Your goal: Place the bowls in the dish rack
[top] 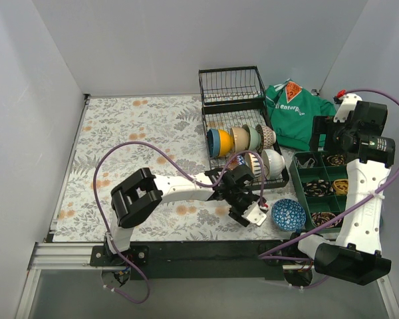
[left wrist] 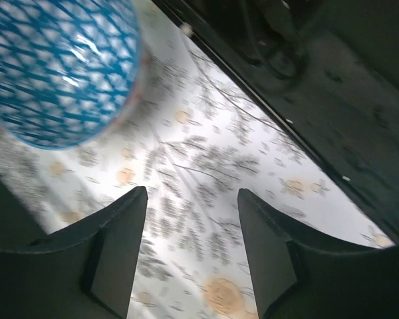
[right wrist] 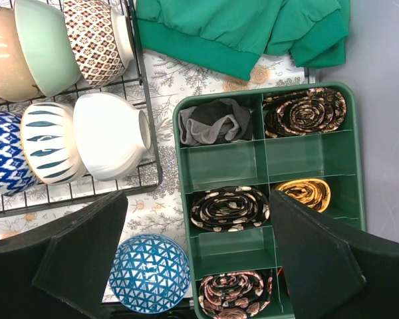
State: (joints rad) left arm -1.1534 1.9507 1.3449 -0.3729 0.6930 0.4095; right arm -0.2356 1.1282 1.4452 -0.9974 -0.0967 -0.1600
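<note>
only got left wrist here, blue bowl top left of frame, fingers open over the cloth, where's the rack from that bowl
observer: the dish rack lies just behind the blue bowl, toward the back wall and a little to the left.
operator: any other bowls left out
observer: none that shows; the others stand on edge in two rows in the rack, with the white bowl nearest yours.
</note>
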